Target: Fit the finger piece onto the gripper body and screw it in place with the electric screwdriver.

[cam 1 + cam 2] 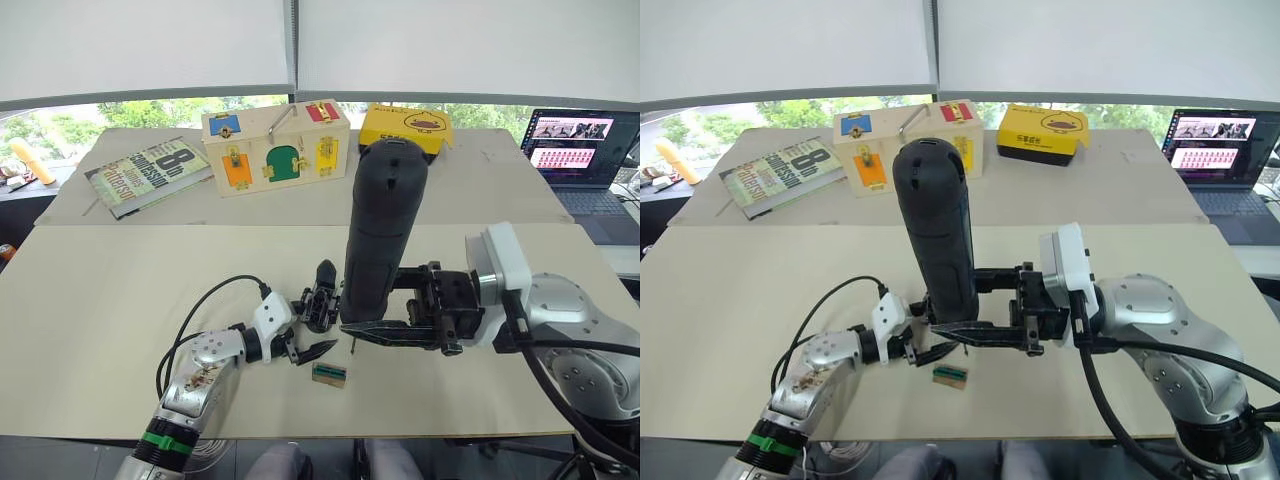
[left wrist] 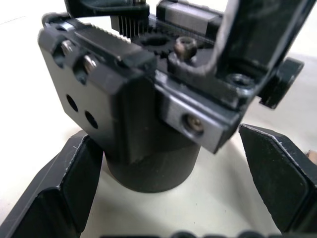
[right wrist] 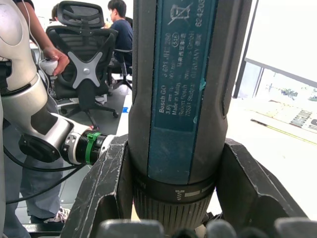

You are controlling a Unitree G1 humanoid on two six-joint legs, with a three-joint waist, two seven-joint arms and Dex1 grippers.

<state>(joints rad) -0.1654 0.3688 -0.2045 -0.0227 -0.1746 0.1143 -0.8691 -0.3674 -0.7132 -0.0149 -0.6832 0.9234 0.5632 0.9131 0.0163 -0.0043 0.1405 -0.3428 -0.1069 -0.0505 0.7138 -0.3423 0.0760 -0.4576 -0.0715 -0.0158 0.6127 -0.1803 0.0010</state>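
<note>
The gripper body [image 1: 318, 303], a chunky black block, sits on the table at front centre. A black pointed finger stands up from it, and I cannot tell the finger piece apart from that. My left gripper [image 1: 312, 326] is open, its fingers [image 2: 59, 193] straddling the body's round base [image 2: 148, 168] with a gap on one side. My right gripper [image 1: 372, 305] is shut on the electric screwdriver [image 1: 385, 230], which stands upright just right of the gripper body. Its thin bit [image 1: 352, 347] points down at the table.
A small green-and-tan block [image 1: 329, 375] lies in front of the gripper body. At the back are a wooden latch box [image 1: 276, 145], a yellow box [image 1: 405, 128], a book [image 1: 148, 172] and a laptop [image 1: 585, 150]. People sit on office chairs [image 3: 86, 69] on my side of the table.
</note>
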